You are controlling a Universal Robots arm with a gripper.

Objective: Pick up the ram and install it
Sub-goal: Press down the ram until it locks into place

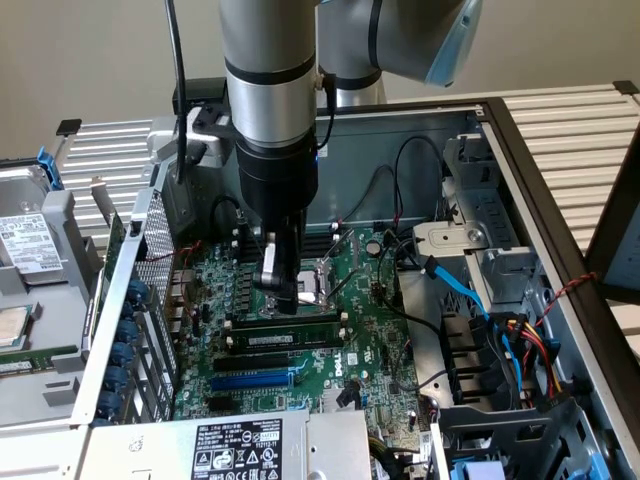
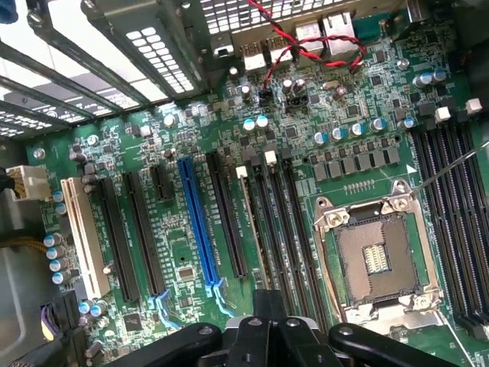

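Slatted benching is lying around an opened PC case [image 1: 520,130], its green motherboard [image 1: 370,340] facing up. Over the board the gripper [image 1: 283,292] is hanging, fingers pressed together and holding nothing, tips just above the ram [image 1: 290,325]. That ram is sitting edge-up in a memory slot beside the CPU socket [image 2: 380,256], with the blue slot [image 2: 197,222] a few rows off.

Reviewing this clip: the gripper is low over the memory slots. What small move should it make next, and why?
Probably a short, slow press straight down on the ram's top edge. The ram already stands in a slot beside the CPU socket, and the gripper is shut, holds nothing and hangs close above that row. Whether the end clips have latched cannot be told.
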